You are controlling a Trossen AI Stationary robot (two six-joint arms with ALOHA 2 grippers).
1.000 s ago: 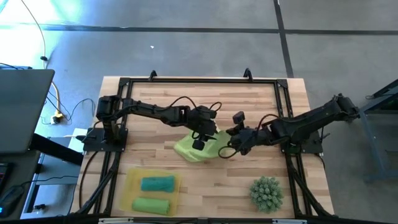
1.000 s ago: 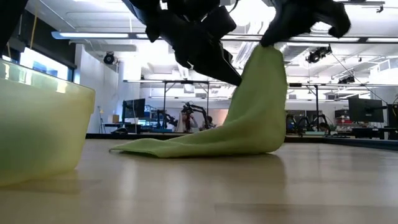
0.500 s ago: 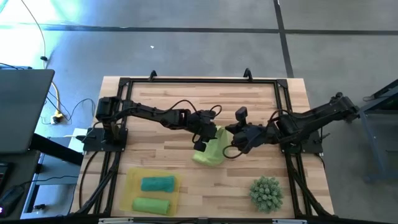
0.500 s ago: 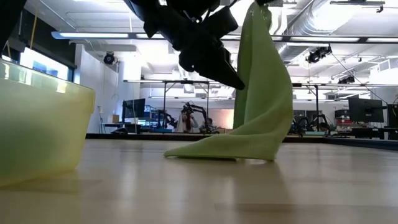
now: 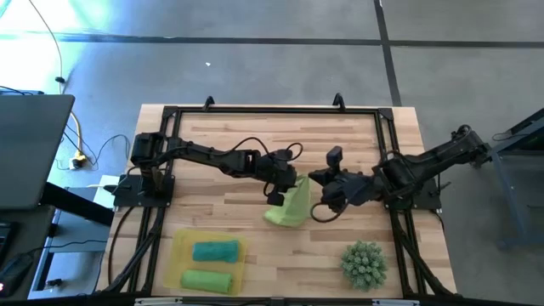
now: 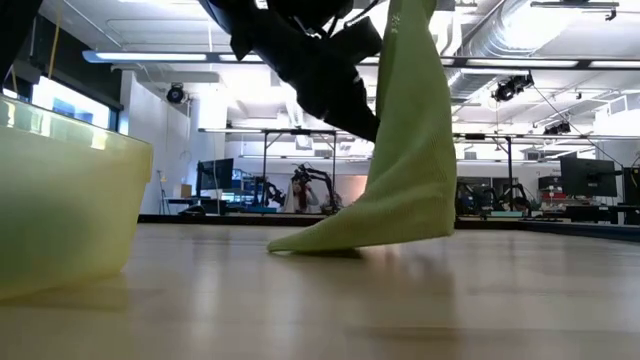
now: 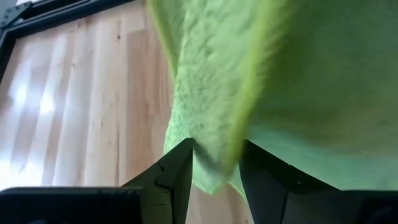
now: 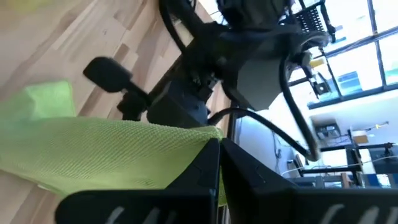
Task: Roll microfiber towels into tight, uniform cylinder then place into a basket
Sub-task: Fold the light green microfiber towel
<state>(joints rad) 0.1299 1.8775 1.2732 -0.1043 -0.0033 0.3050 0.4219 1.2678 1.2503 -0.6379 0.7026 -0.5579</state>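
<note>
A wooden slatted table (image 5: 221,127) seen from above, with a black frame around its edges and a dark robot arm mounted at each side. Both arms reach toward the middle of the table, where the right one holds up a lime-green microfiber towel (image 5: 291,204).

The left gripper (image 5: 276,194) does not yet grip the towel: in its wrist view the green fabric hangs loose between its two dark fingers (image 7: 177,174), which stand partly apart around the cloth. The right gripper (image 5: 320,192) is clamped fully closed on the towel's upper edge; in its wrist view the cloth runs straight into the closed fingertips.

From table height, the towel (image 6: 400,150) hangs nearly upright from the right gripper above, and only its lower corner drags on the tabletop, spreading into a flat pointed tail toward the left arm's side.

The basket (image 5: 174,263), a shallow translucent yellow tray, sits at the front edge of the table, near the left front corner, well apart from the held towel. Inside it lie two rolled towels side by side: a teal roll (image 5: 215,251) and, just beside it toward the front edge, a green roll (image 5: 206,280). The basket's yellow wall (image 6: 60,200) fills the near side of the table-height view.

Near the right front corner of the table stands a spiky green ball-shaped plant (image 5: 365,264).
</note>
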